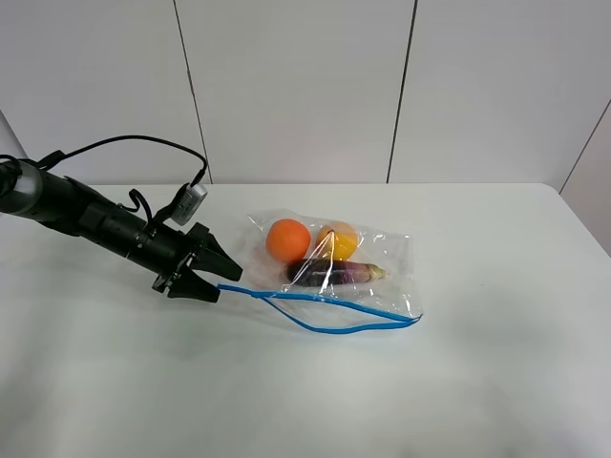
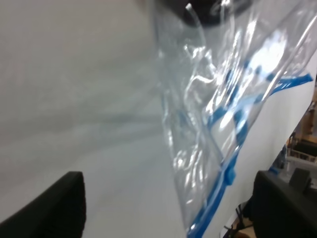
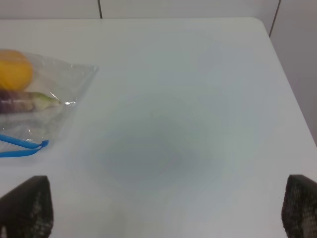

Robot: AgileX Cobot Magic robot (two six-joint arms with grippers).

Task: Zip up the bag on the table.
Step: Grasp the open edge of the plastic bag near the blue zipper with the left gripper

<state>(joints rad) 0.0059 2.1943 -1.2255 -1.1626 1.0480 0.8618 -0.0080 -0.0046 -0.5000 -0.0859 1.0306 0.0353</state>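
Now, crinkly clear bag (image 1: 329,262), thin blue edge, within wide-apart left hand (image 1: 225,284); right hand (image 3: 161,208) apart.

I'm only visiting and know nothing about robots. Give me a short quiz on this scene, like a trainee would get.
1. True or false: the bag has its blue zipper strip sealed all along.
2. Which claw is at the zipper's end? A) left B) right
3. How many toy foods lie inside the bag?
Key: 1. False, its two halves gape apart. 2. A, the left claw. 3. Three: orange, yellow fruit, eggplant.
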